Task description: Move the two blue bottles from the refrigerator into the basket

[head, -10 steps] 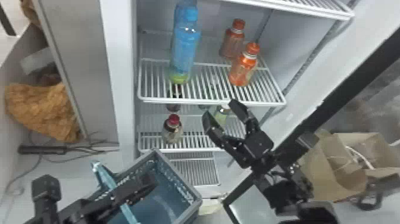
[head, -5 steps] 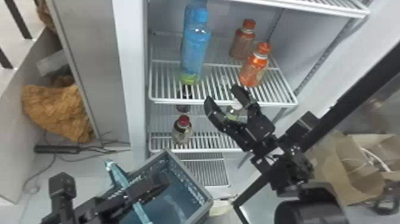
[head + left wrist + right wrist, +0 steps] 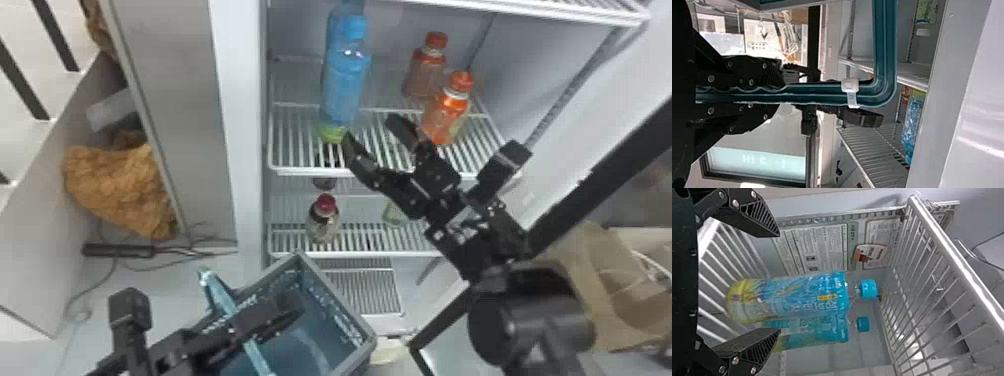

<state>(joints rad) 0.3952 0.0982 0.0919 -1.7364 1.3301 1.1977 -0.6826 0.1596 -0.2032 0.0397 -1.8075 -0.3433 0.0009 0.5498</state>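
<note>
Two blue bottles stand upright one behind the other on the fridge's upper shelf, the front bottle (image 3: 346, 75) partly covering the rear bottle (image 3: 334, 30). Just right of their bases, at the shelf's front, my right gripper (image 3: 375, 132) is open. In the right wrist view the front bottle (image 3: 797, 295) and rear bottle (image 3: 820, 327) lie beyond the open right gripper (image 3: 779, 282), nothing between its fingers. My left gripper (image 3: 295, 302) is over the basket (image 3: 345, 300), at its teal handle. The left wrist view has the left gripper (image 3: 781, 94) shut on that handle (image 3: 820, 94).
Two orange-capped bottles (image 3: 447, 110) stand right of the blue ones, close behind the right gripper. A dark red-capped bottle (image 3: 325, 220) stands on the lower shelf (image 3: 350, 254). The fridge's left wall edge (image 3: 245, 125) rises beside the shelves.
My right gripper has moved up from below the upper shelf's front edge to the shelf, nearer the blue bottles. The head view has shifted; the left gripper stays at the basket handle.
</note>
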